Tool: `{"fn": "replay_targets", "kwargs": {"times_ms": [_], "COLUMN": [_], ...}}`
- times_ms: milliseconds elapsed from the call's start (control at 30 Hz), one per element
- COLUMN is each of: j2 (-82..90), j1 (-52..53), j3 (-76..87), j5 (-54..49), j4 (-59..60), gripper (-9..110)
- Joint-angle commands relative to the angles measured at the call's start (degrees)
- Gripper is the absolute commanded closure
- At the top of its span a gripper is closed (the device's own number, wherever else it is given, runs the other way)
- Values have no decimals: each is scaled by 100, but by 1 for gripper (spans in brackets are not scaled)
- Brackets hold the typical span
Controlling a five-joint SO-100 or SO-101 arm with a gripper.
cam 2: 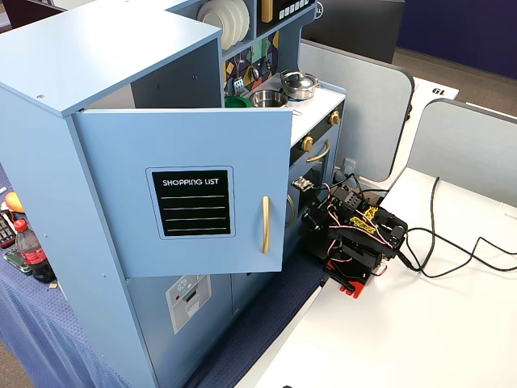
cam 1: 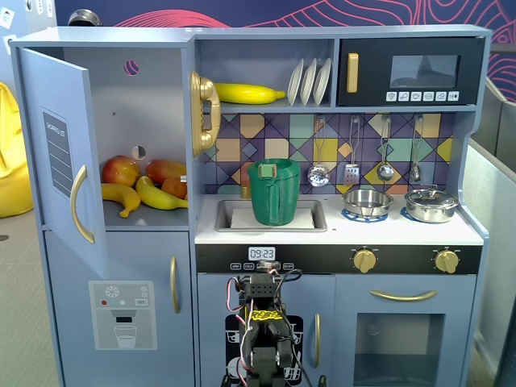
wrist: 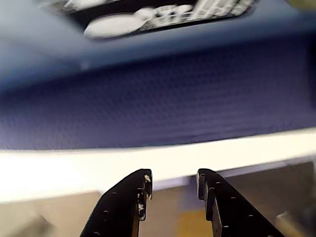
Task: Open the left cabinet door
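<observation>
The left cabinet door (cam 1: 60, 153) is blue-grey with a "SHOPPING LIST" panel and a gold bar handle (cam 1: 78, 205). It stands swung wide open, also in the other fixed view (cam 2: 182, 190), where its handle (cam 2: 265, 224) faces the camera. Apples and bananas (cam 1: 149, 189) show in the open compartment. The arm (cam 1: 262, 330) sits folded low in front of the kitchen's middle, to the right of the door and apart from it (cam 2: 351, 234). In the wrist view my gripper (wrist: 174, 177) is open and empty, over blue cloth and a white edge.
Below the open door is the door with the dispenser picture (cam 1: 122, 302). A green pitcher (cam 1: 274, 192) stands in the sink, pots (cam 1: 431, 204) on the stove. Black cables (cam 2: 452, 242) run over the white table (cam 2: 404, 339), with grey partitions (cam 2: 464, 145) behind.
</observation>
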Motion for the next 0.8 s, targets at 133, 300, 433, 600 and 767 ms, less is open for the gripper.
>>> {"fn": "replay_targets", "kwargs": {"times_ms": [133, 300, 433, 600, 767], "j2": [-44, -44, -44, -44, -44], "j1": [-229, -229, -229, -229, -229], "j3": [18, 18, 18, 18, 18], "j5": [-79, -79, -79, -79, -79], "j4": [1072, 1072, 1072, 1072, 1072], "gripper": [98, 98, 98, 98, 98]}}
